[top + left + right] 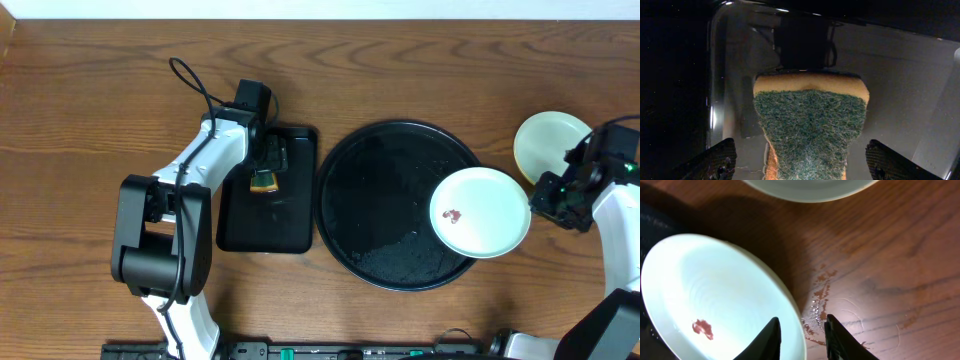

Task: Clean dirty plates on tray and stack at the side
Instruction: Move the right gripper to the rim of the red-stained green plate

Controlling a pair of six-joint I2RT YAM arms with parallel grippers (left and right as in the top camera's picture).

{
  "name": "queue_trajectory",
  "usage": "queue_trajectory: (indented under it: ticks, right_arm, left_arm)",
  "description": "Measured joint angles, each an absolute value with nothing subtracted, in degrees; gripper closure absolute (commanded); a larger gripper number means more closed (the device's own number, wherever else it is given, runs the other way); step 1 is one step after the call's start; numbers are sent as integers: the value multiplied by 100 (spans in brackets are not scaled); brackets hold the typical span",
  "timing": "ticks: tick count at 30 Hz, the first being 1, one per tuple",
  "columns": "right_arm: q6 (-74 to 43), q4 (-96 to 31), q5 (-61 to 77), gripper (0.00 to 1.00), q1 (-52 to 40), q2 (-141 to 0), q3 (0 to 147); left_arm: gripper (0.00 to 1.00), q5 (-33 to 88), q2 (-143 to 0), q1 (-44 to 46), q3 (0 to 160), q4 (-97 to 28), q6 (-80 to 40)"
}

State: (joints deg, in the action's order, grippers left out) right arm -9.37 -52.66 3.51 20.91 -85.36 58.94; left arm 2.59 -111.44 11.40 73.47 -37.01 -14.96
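A pale mint-white plate (480, 212) with a small reddish smear (702, 327) hangs over the right rim of the round black tray (380, 200). My right gripper (537, 197) straddles its right rim (802, 325), one finger inside and one outside, closing on it. The plate (715, 295) casts a shadow on the table. A pale yellow plate (552, 143) lies on the table to the right of the tray and shows at the top of the right wrist view (805, 187). No third plate shows. My left gripper (805, 152) is open around a green-topped yellow sponge (810, 120).
The sponge (264, 180) lies in a smaller rectangular black tray (265, 225) left of the round tray, under my left arm. Wet reddish spots (820, 297) mark the wooden table beside the mint-white plate. Droplets lie on the round tray's floor.
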Motion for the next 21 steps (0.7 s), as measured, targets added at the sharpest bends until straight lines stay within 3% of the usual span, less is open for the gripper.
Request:
queue_trajectory:
  ticks: [5,16,20,21]
  right_arm:
    - [-884,-5201,294,82,1938,-8536,5872]
    - [-915,-4687,113,83,1927,-8549,5258]
    - [-919,-4543,104,99,1925,-8589,5100]
    - [-926,-4530,102,99,1925,-8589,5089]
  left_arm:
    - [16,259,-11144,1140,7347,-3701,-1496]
    - [16,259,-11146,1140,7347,-3701,-1496]
    - [16,259,-11144,1140,7347,-3704,-1496]
    - [16,259,-11144,1140,7347,-3701,-1496]
